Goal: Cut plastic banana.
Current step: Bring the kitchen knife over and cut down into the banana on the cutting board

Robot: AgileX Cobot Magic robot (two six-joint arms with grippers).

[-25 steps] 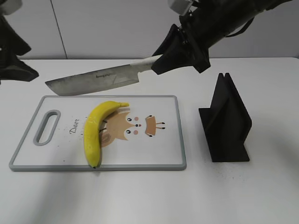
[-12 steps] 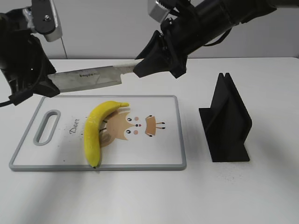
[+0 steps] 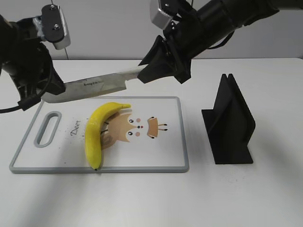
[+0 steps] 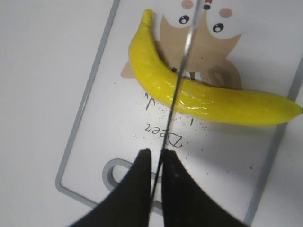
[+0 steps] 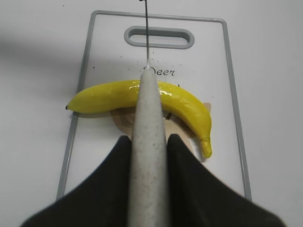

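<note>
The plastic banana lies whole on the left half of the white cutting board, its dark tip at the front edge. A large knife hangs in the air just above and behind it, blade edge down. My right gripper is shut on the knife's pale handle. My left gripper is shut on the tip end of the blade. In the left wrist view my jaws straddle the thin blade, which crosses over the banana. The right wrist view shows my jaws and the banana under the knife.
A black knife stand stands on the white table right of the board. The board has a grey rim and a handle slot at its left end. Both arms hang over the board's back edge.
My left arm came in from the left and closed on the blade tip. The knife shifted left and its tip end dropped lower, closer to the banana.
</note>
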